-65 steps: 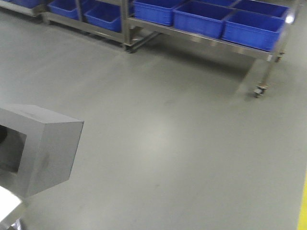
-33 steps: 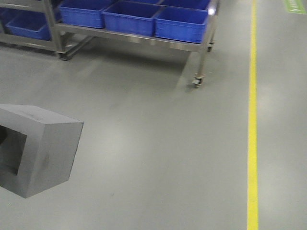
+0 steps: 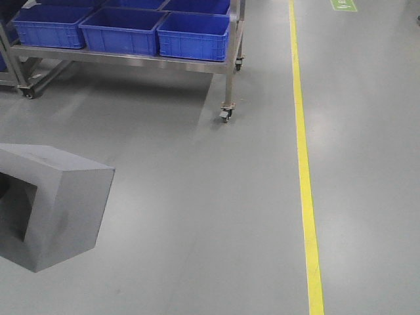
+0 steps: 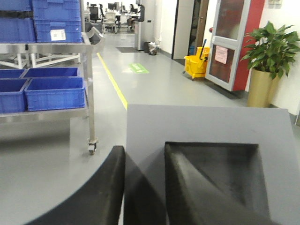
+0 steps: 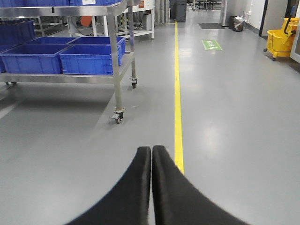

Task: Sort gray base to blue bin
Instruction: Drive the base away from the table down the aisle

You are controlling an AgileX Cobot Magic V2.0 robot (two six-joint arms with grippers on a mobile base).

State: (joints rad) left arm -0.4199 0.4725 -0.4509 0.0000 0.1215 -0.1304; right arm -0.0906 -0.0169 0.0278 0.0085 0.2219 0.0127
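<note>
Factory floor [image 3: 216, 216]: left wrist view alone shows left claw [image 4: 144, 157] pinching gray base [image 4: 206, 122]; right claw [image 5: 151, 152] pressed together.

Front view: high, tilted down, well back from steel cart [image 3: 131, 58]. Left wrist view: low, level, just behind gray base [image 4: 206, 126], off cart's end. Right wrist view: low, level, off cart's end. Shared: cart and yellow line [image 3: 303, 164] beside it

Right gripper [image 5: 151, 152], near centre: two black fingers pressed together, nothing between them. Left: steel cart [image 5: 116, 79] on casters, blue bins [image 5: 89, 58] side by side on its lower shelf. Gray floor [image 5: 234, 117] with a yellow line [image 5: 177, 108] running far; green floor sign [image 5: 212, 44] and yellow mop bucket [image 5: 280, 42] far right.
</note>
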